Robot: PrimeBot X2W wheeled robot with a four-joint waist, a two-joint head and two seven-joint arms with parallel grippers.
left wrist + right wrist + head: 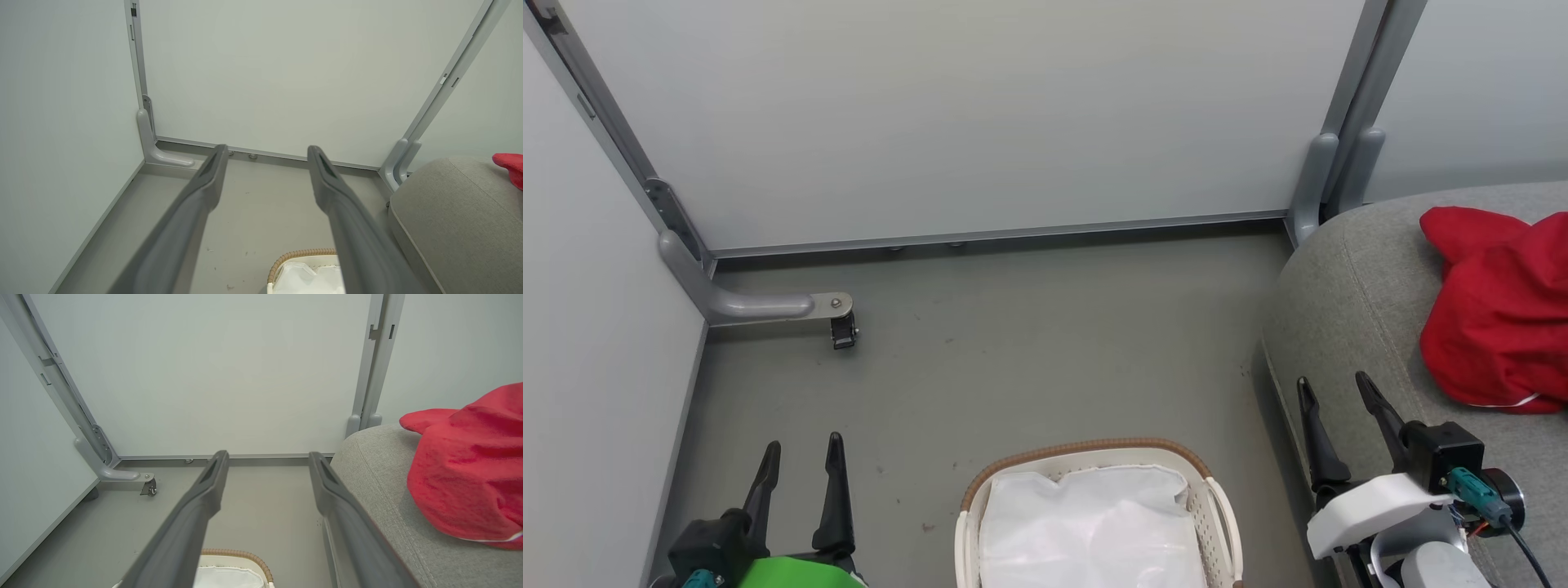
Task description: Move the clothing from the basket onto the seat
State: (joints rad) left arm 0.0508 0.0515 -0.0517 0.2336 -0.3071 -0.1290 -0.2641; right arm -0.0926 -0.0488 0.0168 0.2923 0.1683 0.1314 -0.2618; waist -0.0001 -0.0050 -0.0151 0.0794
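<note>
Head view: left claw (803, 441) and right claw (1333, 380) released, empty, clothing (1499, 318) heaped on the seat (1347, 302), so you risk grabbing the white liner (1086, 523) in the basket (1086, 451) or dragging clothing off the seat edge.

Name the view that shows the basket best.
Head view: the basket shows its brown far rim, both side walls and white liner, cut off at the bottom. Both wrist views catch just a slice of rim and liner at the bottom edge.
</note>
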